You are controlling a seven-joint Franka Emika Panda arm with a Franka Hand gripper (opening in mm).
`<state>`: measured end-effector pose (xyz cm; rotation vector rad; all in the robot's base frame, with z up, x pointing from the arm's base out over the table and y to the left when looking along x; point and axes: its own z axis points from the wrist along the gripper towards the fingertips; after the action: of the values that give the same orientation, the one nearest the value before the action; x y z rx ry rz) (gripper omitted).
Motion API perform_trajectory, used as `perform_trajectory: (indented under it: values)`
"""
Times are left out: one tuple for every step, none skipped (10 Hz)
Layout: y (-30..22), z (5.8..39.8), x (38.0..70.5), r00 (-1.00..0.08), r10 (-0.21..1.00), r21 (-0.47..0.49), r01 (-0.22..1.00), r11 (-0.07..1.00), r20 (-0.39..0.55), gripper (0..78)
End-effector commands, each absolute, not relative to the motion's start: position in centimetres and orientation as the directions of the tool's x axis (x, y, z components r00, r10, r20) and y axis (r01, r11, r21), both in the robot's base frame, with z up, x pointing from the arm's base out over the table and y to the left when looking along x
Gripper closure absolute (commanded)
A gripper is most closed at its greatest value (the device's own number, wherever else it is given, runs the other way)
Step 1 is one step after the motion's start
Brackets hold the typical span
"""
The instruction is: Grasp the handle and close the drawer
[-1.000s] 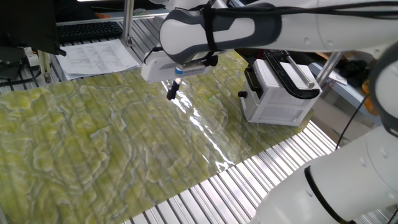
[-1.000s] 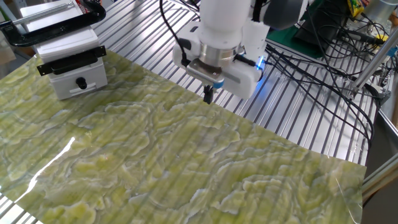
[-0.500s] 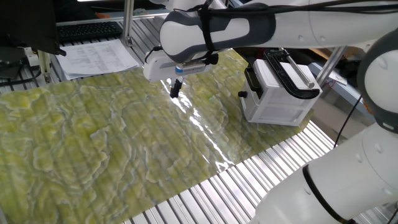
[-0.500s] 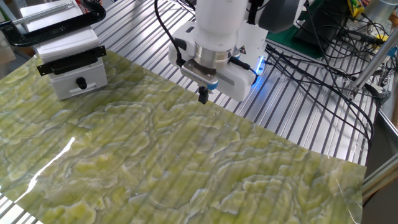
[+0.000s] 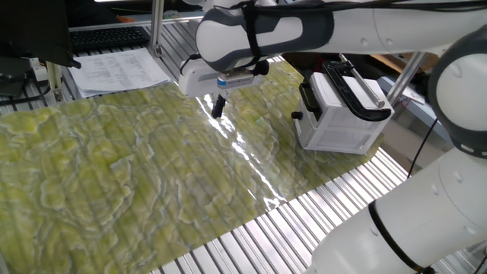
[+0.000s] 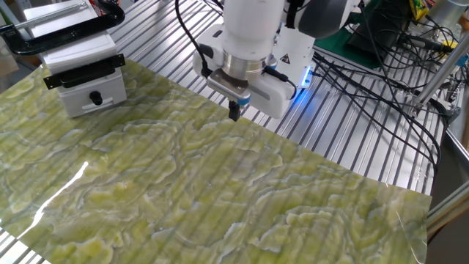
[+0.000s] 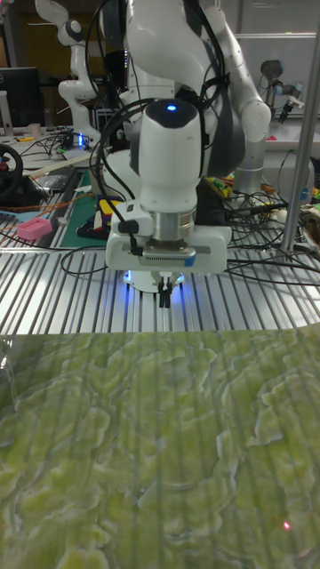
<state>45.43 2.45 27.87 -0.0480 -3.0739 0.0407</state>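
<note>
Showing one drawer (image 6: 89,94), one handle (image 6: 95,97), seemingly closed end effector (image 6: 234,111).

Glossy sheet over ribbed metal, plastic on the arm and drawer.

You are looking at a surface (image 6: 352,125) of ribbed bare metal slats with a dull silver sheen, overlaid by a smooth yellow-green marbled sheet (image 5: 137,175) glossy enough to throw white glare. The arm's shell (image 5: 266,30) looks like smooth white plastic with a soft shine, and the end effector (image 6: 234,112) has matt black fingertips. The drawer (image 6: 91,95) and its cabinet (image 5: 342,125) appear as matt white plastic; the handle (image 5: 297,116) is black. The clamp (image 5: 354,95) is glossy black with a bright metal rod. Paper sheets (image 5: 118,70) lie matt white.
</note>
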Motion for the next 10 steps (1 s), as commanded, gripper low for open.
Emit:
perform_trajectory:
  values:
    - [2.4,28.1,45.7,-1.0,0.015,-0.037,0.015,0.999,0.015,76.4]
    - [2.4,28.1,45.7,-0.999,0.007,-0.036,0.005,0.999,0.04,76.4]
    - [2.4,28.2,45.7,-0.998,-0.004,-0.035,-0.006,0.999,0.056,76.4]
    - [2.4,30.0,47.8,-0.997,-0.011,-0.032,-0.013,0.999,0.074,76.4]
    - [2.1,31.1,49.4,-0.996,-0.008,-0.018,-0.01,1.0,0.094,76.4]
    - [1.9,31.4,49.9,-0.995,-0.006,-0.013,-0.008,1.0,0.1,76.4]
    - [1.6,31.4,50.7,-0.995,0.0,-0.008,-0.001,1.0,0.097,76.4]
    - [1.7,31.2,50.8,-0.996,0.001,-0.008,0.0,1.0,0.094,76.4]
    - [1.9,30.0,51.5,-0.998,0.005,-0.011,0.005,1.0,0.069,76.4]
    - [2.0,29.7,51.6,-0.998,0.012,-0.014,0.012,1.0,0.056,76.4]
